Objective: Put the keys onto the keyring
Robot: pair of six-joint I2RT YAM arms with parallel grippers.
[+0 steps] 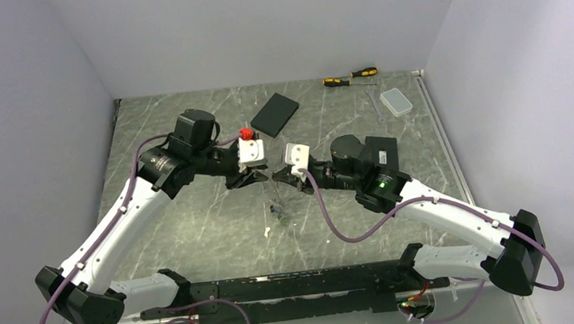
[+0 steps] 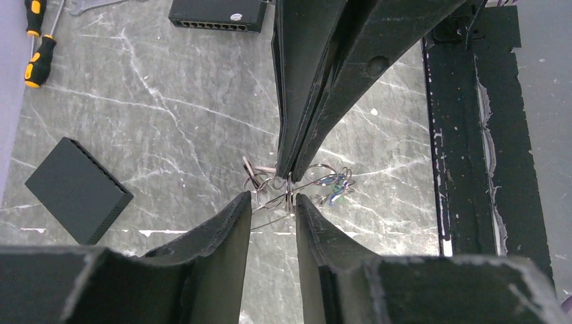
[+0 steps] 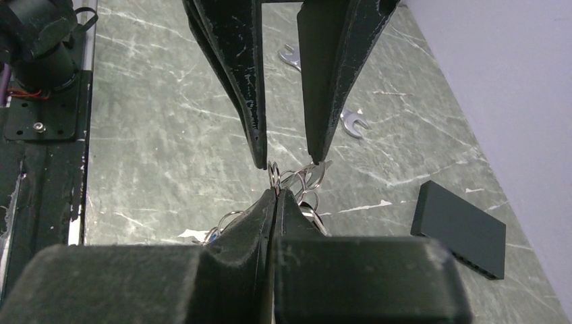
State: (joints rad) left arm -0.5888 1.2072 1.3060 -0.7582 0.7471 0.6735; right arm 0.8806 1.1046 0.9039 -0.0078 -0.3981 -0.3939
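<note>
My two grippers meet above the middle of the table. My right gripper (image 1: 281, 177) (image 3: 275, 192) is shut on a small silver ring (image 3: 273, 174) in a cluster of rings. The keys (image 1: 276, 209) hang below it; their blue and green tags show in the left wrist view (image 2: 335, 183). My left gripper (image 1: 257, 177) (image 2: 273, 201) is open, its fingers (image 3: 253, 121) on either side of the ring cluster (image 2: 266, 183). A thin silver wire (image 2: 270, 219), apparently the keyring, runs across the gap between them. The rest of the loop is hidden.
A black box (image 1: 274, 114) lies at the back centre. Two yellow-handled screwdrivers (image 1: 349, 77), a wrench (image 1: 375, 106) and a clear plastic box (image 1: 397, 102) lie at the back right. A black rail (image 1: 296, 288) runs along the near edge.
</note>
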